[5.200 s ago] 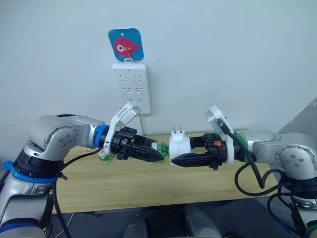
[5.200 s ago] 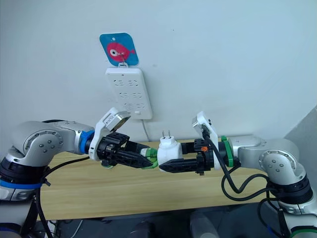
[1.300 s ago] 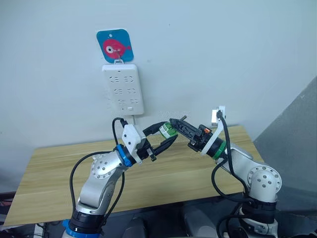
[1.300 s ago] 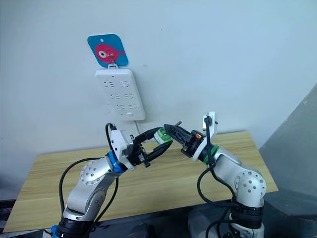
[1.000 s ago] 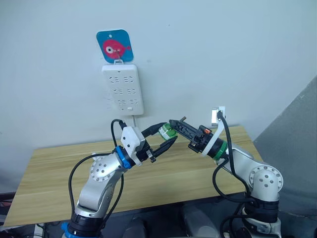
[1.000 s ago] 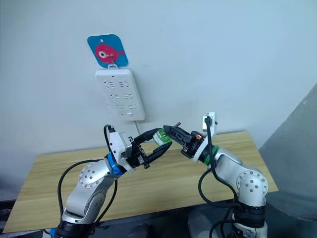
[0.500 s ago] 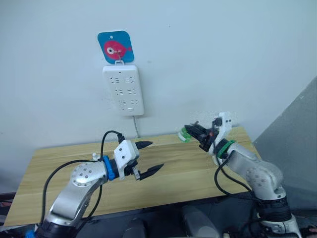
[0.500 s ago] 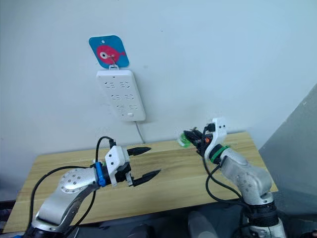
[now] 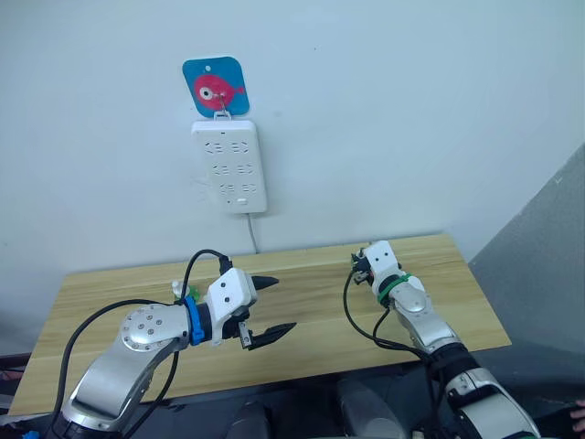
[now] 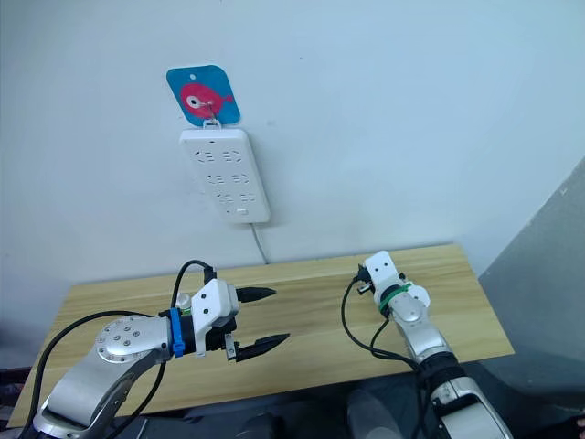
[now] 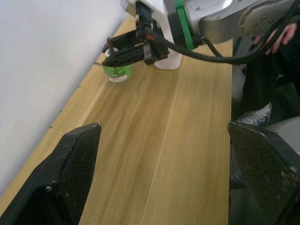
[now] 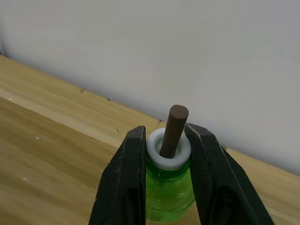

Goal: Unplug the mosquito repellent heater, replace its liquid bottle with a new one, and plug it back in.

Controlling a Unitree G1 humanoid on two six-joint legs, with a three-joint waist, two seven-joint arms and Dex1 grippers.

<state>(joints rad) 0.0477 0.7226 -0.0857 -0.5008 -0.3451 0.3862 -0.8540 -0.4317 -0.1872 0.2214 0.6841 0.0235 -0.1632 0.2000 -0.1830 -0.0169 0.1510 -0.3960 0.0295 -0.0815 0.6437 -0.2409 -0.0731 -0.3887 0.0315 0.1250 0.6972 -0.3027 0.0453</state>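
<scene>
Left gripper hangs over the bench mid-front, fingers spread wide, nothing between them. Power strip hangs on the wall above the bench's back edge, under a blue fish tag. Right gripper is near the back edge toward the right end, fingers clamped on the neck of the green liquid bottle, brown wick up, bottle base on the bench. Mosquito repellent heater stands on the bench just beside that bottle, partly hidden behind the right gripper.
</scene>
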